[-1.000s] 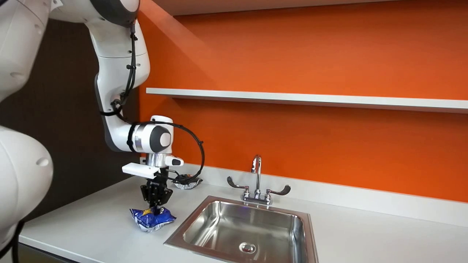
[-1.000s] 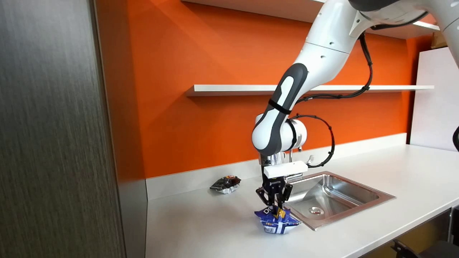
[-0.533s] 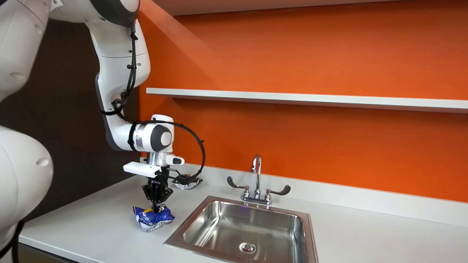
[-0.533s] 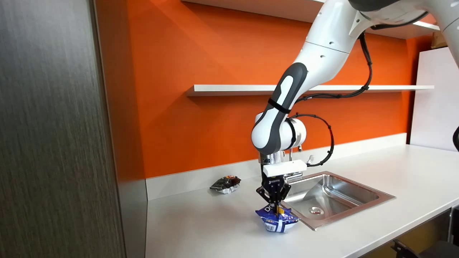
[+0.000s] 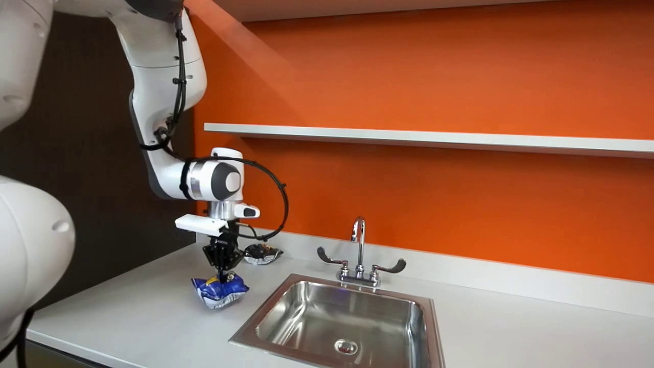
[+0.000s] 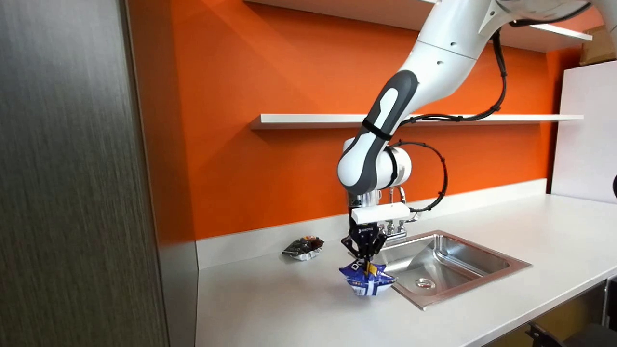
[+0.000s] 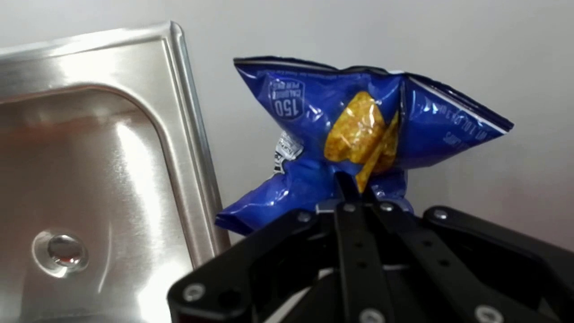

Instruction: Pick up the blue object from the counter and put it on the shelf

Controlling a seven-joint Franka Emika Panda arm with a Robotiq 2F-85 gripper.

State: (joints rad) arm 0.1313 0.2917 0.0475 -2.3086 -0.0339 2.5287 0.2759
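The blue object is a shiny blue chip bag with a yellow chip picture; it shows in both exterior views (image 5: 217, 294) (image 6: 368, 281) and in the wrist view (image 7: 305, 98). My gripper (image 5: 223, 277) points straight down with its fingers closed on the bag's upper middle; the fingers also show in the wrist view (image 7: 357, 188). The bag hangs slightly tilted, apparently a little above the white counter (image 5: 127, 312), left of the sink. The long white shelf (image 5: 429, 137) runs along the orange wall, higher than the gripper; it also shows in an exterior view (image 6: 308, 119).
A steel sink (image 5: 270, 307) is set in the counter beside the bag, with a faucet (image 5: 360, 250) behind it. A dark chip bag (image 6: 303, 248) lies at the back near the wall. A dark panel (image 6: 82, 173) borders the counter. A higher shelf (image 6: 347, 10) is overhead.
The fingers have closed further on the blue bag. The arm has risen and the bag has moved up with it, slightly toward the back wall.
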